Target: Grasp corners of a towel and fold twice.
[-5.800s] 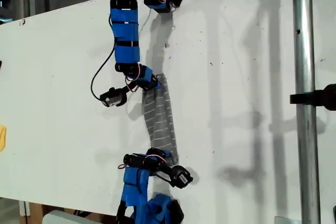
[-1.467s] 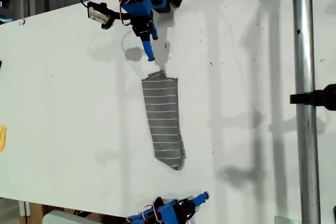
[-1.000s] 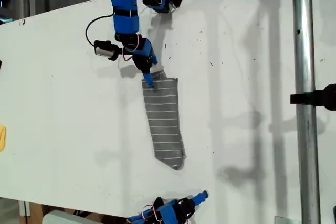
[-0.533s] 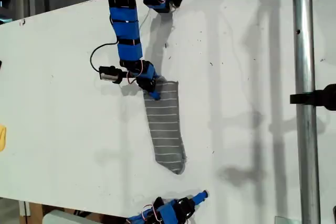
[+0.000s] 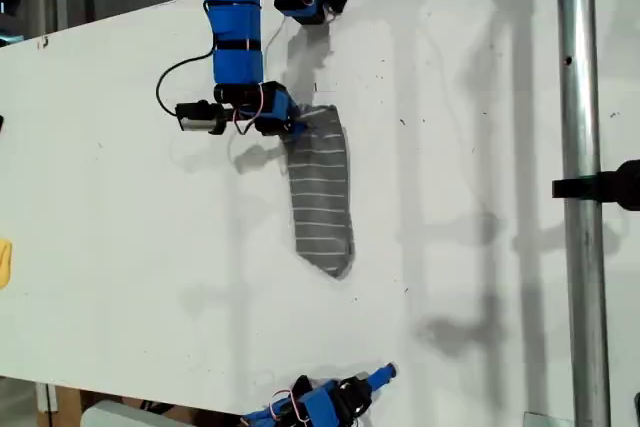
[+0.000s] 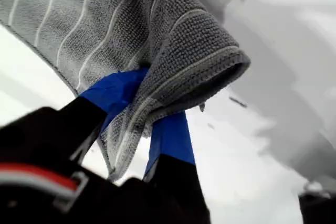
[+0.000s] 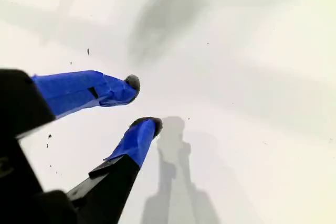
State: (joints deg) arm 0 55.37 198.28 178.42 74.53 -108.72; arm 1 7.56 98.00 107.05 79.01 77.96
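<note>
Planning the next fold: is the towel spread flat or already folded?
Folded. The towel lies as a narrow strip on the table, and my first gripper pinches doubled layers at its end.

One towel [image 5: 322, 197], two blue arms, one claw each, one metal pole [image 5: 583, 187], one white table [image 5: 120, 227].

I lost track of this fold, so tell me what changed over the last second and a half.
My first gripper came down from the exterior view's top edge to the towel, closed on its upper corner and dragged the cloth up and toward that view's right. The towel still looks about as long, with its lower tip higher on the table. My second gripper stayed parked at the exterior view's bottom edge, open and empty.
</note>
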